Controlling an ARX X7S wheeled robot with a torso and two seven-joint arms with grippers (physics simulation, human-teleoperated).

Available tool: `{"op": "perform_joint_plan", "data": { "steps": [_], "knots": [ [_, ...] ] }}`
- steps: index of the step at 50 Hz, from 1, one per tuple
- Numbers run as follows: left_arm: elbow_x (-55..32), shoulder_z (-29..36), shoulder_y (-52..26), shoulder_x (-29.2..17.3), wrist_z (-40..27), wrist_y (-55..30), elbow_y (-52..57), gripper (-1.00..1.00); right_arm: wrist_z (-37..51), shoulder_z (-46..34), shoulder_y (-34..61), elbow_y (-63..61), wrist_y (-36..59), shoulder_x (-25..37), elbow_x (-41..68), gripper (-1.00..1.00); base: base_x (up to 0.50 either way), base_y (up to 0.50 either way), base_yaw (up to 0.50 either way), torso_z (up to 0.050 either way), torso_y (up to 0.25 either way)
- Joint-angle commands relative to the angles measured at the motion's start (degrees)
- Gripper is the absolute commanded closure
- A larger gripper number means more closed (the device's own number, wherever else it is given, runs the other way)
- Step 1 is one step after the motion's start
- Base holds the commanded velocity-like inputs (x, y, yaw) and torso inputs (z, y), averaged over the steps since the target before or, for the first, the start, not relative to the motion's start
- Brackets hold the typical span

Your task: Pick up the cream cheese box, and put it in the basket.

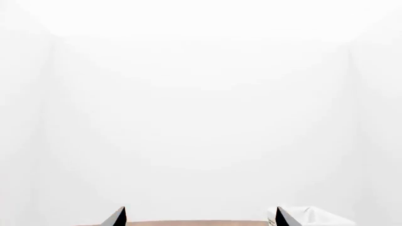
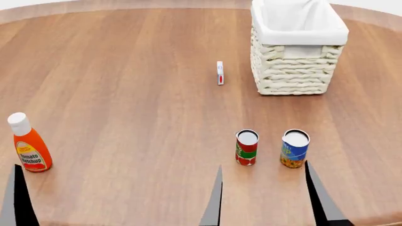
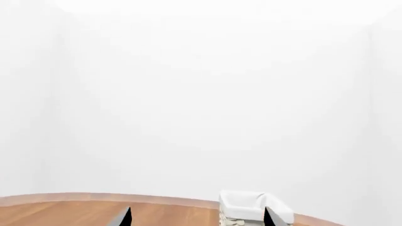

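The cream cheese box point(image 2: 220, 73), small, thin and white with a red mark, stands on edge on the wooden table point(image 2: 125, 94), a short way left of the basket point(image 2: 295, 70). The basket is woven wicker with a white cloth liner and sits at the far right; in the right wrist view the basket point(image 3: 248, 207) shows far off. My right gripper point(image 2: 264, 165) is open at the near edge, just in front of two cans, with nothing between its fingers. My left gripper point(image 1: 201, 209) is open and empty too; one of its fingers point(image 2: 19, 197) shows at the near left.
A red-and-green can point(image 2: 246, 148) and a blue can point(image 2: 294, 149) stand upright between my right gripper and the basket. A tomato ketchup bottle point(image 2: 28, 146) stands at the near left, close to my left finger. Both wrist views mostly show white walls.
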Motion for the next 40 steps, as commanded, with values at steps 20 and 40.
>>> {"op": "perform_joint_plan", "data": {
  "steps": [20, 40],
  "knots": [
    [1.1, 1.7, 0.7, -2.1, -1.9, 0.1, 3.2, -1.00, 2.4, -0.7, 0.2, -3.7, 1.7, 1.5, 1.4, -1.00, 0.00, 0.03, 0.00, 0.000, 0.000],
    [1.6, 2.8, 0.9, -3.1, -2.7, 1.4, 2.3, -1.00, 3.8, -1.8, 0.7, -2.3, 1.7, 2.2, 1.4, -1.00, 0.00, 0.13, 0.00, 0.000, 0.000]
  ]
}}
